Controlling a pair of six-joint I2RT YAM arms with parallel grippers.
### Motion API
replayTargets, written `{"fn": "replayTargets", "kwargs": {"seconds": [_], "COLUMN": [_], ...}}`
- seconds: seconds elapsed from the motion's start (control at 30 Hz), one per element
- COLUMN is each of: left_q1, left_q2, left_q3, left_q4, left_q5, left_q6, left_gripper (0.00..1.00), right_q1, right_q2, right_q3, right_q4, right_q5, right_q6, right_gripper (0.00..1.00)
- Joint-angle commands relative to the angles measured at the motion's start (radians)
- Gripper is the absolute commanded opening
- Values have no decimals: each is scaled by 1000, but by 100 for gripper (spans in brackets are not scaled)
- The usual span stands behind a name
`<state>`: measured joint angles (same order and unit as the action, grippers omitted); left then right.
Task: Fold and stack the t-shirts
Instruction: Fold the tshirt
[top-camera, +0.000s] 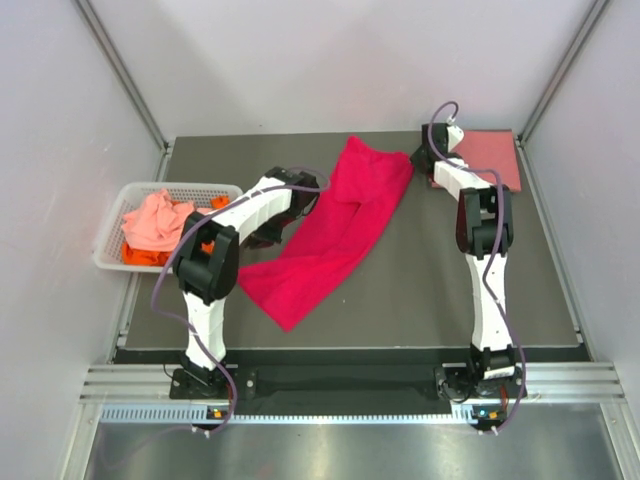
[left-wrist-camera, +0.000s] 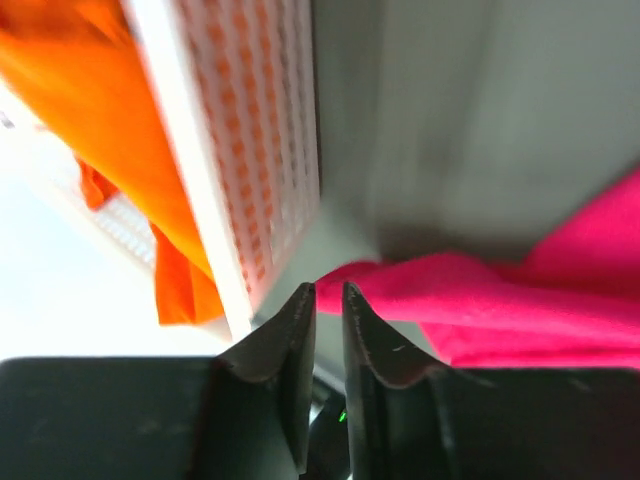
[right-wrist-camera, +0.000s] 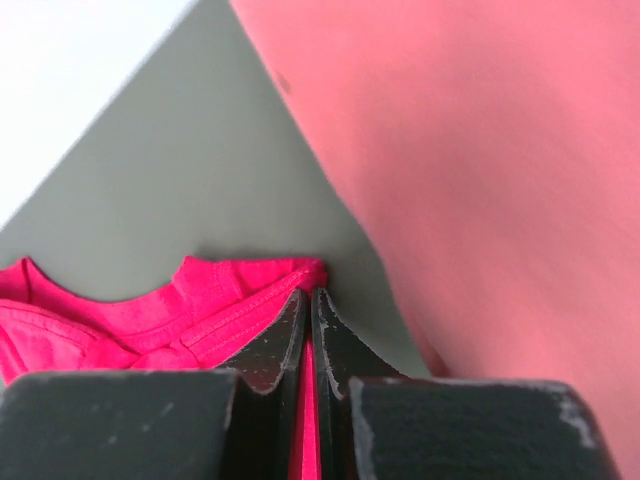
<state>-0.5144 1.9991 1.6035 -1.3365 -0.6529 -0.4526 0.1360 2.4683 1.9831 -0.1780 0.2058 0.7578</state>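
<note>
A bright magenta-red t-shirt (top-camera: 340, 230) lies crumpled in a diagonal band across the dark table. My right gripper (top-camera: 420, 160) is at its far right corner, shut on the shirt's hem (right-wrist-camera: 150, 310), with red cloth pinched between the jaws (right-wrist-camera: 310, 293). My left gripper (top-camera: 262, 236) hovers at the shirt's left edge. Its jaws (left-wrist-camera: 328, 290) stand a narrow gap apart with nothing between them, and the shirt's tip (left-wrist-camera: 500, 290) lies just beyond the fingertips. A folded salmon-pink t-shirt (top-camera: 490, 155) lies flat at the back right, beside the right gripper (right-wrist-camera: 480, 180).
A white slotted basket (top-camera: 178, 187) stands on the table's left edge, holding a pale coral shirt (top-camera: 155, 220) and an orange one (top-camera: 145, 258). The basket wall (left-wrist-camera: 265, 120) and orange cloth (left-wrist-camera: 90, 100) are close to the left gripper. Walls enclose the table.
</note>
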Motion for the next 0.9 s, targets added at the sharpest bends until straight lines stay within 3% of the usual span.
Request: {"fn": "replayTargets", "kwargs": {"seconds": [0.0, 0.23, 0.37, 0.43, 0.5, 0.57, 0.63, 0.77, 0.83, 0.87], "left_q1": [-4, -1, 2, 5, 20, 36, 62, 132, 154, 160], "left_q2": [23, -9, -77, -130, -172, -241, -331, -450, -490, -499], "left_q3": [116, 222, 244, 222, 174, 123, 72, -34, -63, -69], "left_q4": [-96, -37, 127, 204, 299, 373, 511, 652, 666, 662], "left_q5": [-76, -59, 45, 178, 287, 465, 592, 706, 717, 687], "left_q6": [-46, -6, 69, 100, 124, 138, 149, 157, 164, 170], "left_gripper": [24, 25, 26, 27, 29, 29, 37, 55, 67, 68], "right_q1": [-1, -1, -3, -1, 2, 2, -1, 16, 40, 74], "right_q2": [58, 168, 189, 164, 127, 37, -76, -268, -384, -423], "right_q3": [95, 298, 361, 365, 353, 286, 188, 1, -137, -188], "right_q4": [93, 135, 160, 158, 123, 103, 74, -15, -63, -90], "right_q5": [-23, -86, -133, -164, -183, -184, -178, -200, -183, -171], "right_q6": [-21, -61, -78, -86, -103, -109, -106, -58, -46, -35], "right_gripper": [0, 0, 0, 4, 18, 27, 37, 45, 47, 47]}}
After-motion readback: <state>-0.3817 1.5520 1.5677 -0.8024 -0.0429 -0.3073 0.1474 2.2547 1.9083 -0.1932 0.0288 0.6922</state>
